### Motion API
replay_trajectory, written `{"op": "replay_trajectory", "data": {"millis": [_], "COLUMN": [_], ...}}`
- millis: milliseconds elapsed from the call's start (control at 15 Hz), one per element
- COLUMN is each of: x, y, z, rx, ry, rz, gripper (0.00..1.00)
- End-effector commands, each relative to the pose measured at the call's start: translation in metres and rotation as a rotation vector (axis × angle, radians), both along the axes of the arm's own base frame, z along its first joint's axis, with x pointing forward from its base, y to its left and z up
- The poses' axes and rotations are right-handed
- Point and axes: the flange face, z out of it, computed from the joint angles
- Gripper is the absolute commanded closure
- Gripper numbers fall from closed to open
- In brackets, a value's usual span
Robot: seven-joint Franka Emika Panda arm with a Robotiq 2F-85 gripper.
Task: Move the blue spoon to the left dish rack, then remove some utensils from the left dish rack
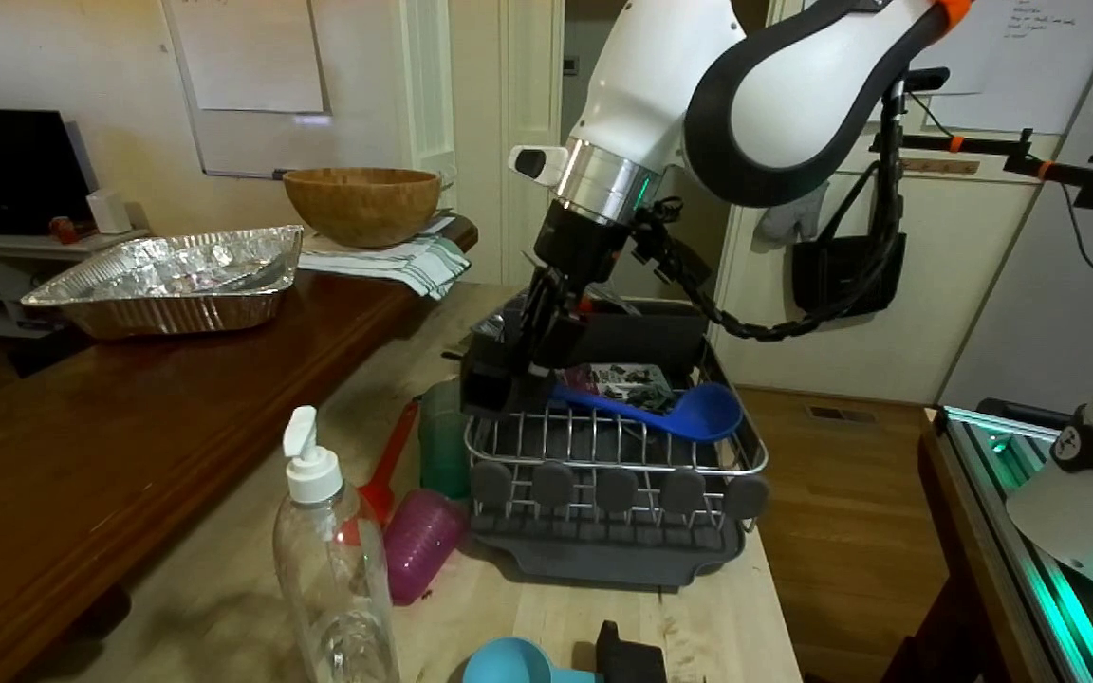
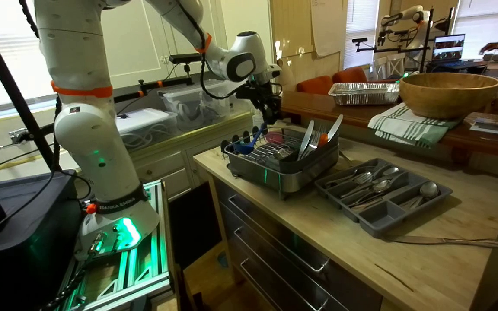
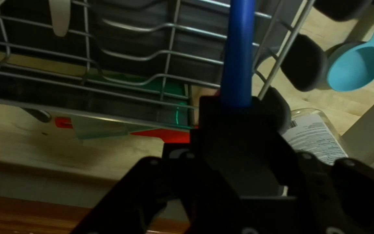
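The blue spoon (image 1: pixel 703 413), with a rounded deep bowl, shows in both exterior views, its handle (image 3: pixel 238 58) in the wrist view. My dark gripper (image 1: pixel 509 381) is shut on the handle's end; a black block-shaped grip between the fingers hides that end. The spoon slants down from the gripper (image 2: pixel 271 115), its bowl (image 2: pixel 244 149) over one end of the left dish rack (image 2: pixel 294 182). Whether the bowl touches the wires I cannot tell. The rack is grey wire on a dark tray (image 1: pixel 613 558). Upright knives (image 2: pixel 306 137) and forks (image 2: pixel 316 140) stand in the holder at its opposite end.
Beside the rack are a pink cup (image 1: pixel 423 548), a green cup (image 1: pixel 442 438), a red utensil (image 1: pixel 395 457) and a soap bottle (image 1: pixel 333 579). A light-blue scoop (image 1: pixel 513 664) lies in front. A cutlery tray (image 2: pixel 383 214) and loose knife (image 2: pixel 443 241) occupy the counter's other side.
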Motion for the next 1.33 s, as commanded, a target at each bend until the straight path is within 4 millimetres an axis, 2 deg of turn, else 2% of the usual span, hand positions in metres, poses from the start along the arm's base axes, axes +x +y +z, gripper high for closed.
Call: {"op": "replay_trajectory", "data": {"millis": [0, 333, 400, 467, 600, 733, 867, 1133, 1267], "x": [-0.006, -0.015, -0.017, -0.018, -0.019, -0.025, -0.039, -0.067, -0.074], "y": [-0.005, 0.004, 0.004, 0.004, -0.003, -0.017, -0.032, -0.085, -0.118], "z": [-0.022, -0.046, -0.050, -0.052, -0.047, -0.024, 0.002, 0.063, 0.093], "rx": [0.023, 0.053, 0.053, 0.056, 0.054, 0.065, 0.080, 0.112, 0.149], "ry": [-0.018, -0.058, -0.057, -0.054, -0.050, -0.049, -0.055, -0.158, -0.211], "rz": [-0.041, -0.079, -0.088, -0.101, -0.153, -0.234, -0.284, -0.447, -0.522], "gripper": [0.74, 0.74, 0.24, 0.23, 0.10, 0.00, 0.00, 0.00, 0.00]}}
